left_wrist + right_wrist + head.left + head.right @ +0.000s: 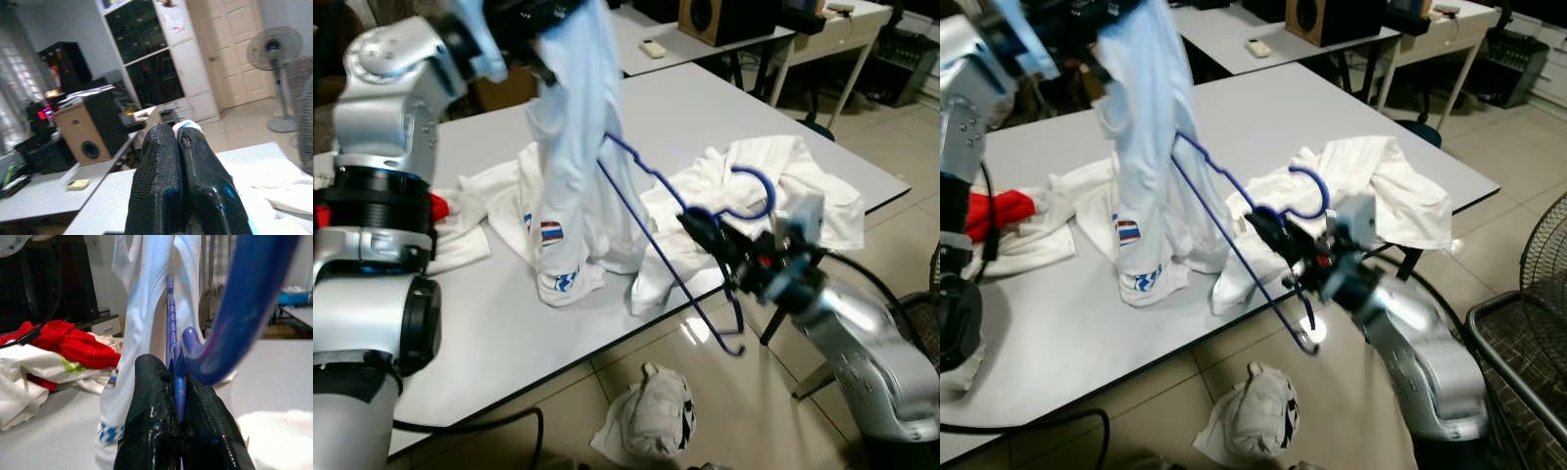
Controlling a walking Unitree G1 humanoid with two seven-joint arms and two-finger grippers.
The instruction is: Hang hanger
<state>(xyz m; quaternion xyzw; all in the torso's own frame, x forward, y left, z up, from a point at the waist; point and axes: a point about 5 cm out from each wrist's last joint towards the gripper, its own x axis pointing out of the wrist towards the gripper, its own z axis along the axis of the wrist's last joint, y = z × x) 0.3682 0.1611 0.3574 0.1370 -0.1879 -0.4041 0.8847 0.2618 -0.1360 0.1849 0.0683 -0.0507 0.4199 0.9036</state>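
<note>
The left gripper (178,142) is raised above the grey table (724,108), its fingers pressed together on the top of a pale blue garment (578,147) that hangs straight down from them, its hem touching the tabletop. Past that hem lie a red cloth (999,211) and white clothes (783,186). The right gripper (700,227) has its fingers closed on the blue hanger (646,235), just below the hook; the far shoulder reaches into the hanging garment.

White garments (773,191) lie on the grey table (724,108).
</note>
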